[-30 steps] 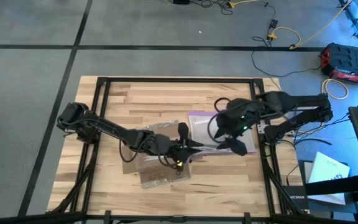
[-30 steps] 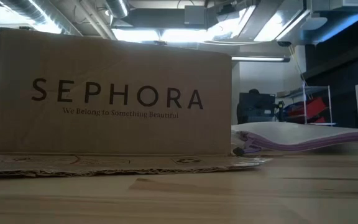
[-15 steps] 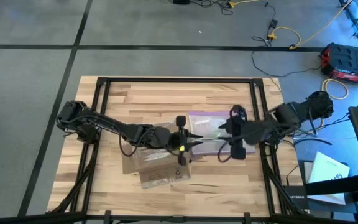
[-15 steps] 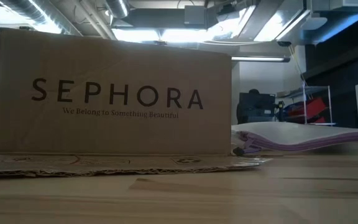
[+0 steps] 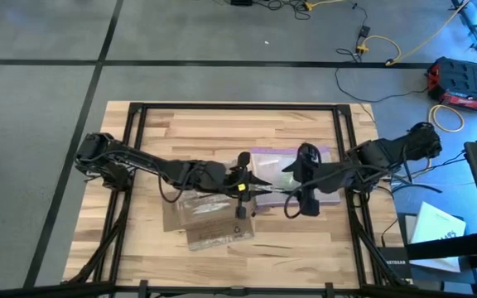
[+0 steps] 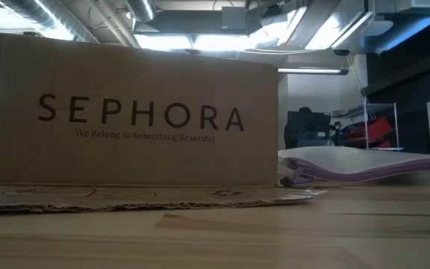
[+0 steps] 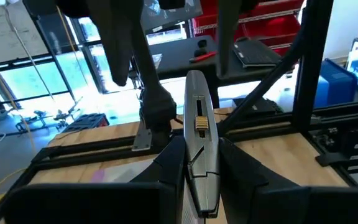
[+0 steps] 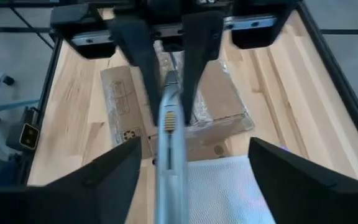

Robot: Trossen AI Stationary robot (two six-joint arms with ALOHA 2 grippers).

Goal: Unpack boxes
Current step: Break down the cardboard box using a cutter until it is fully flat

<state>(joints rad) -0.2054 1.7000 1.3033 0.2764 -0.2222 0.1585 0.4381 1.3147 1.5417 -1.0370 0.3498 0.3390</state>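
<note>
Over bag (image 5: 292, 165), right pincer (image 5: 281, 187) now wide, nearer left pincer (image 5: 251, 189) clamping grey tool (image 7: 201, 127).

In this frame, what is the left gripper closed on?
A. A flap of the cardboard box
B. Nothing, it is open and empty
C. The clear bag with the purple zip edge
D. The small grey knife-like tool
D: in the left wrist view the left gripper has its fingers shut on the grey knife-like tool, and the open right gripper faces it.

Box (image 6: 133, 112): "SEPHORA", "We Belong to Something Beautiful"
</note>
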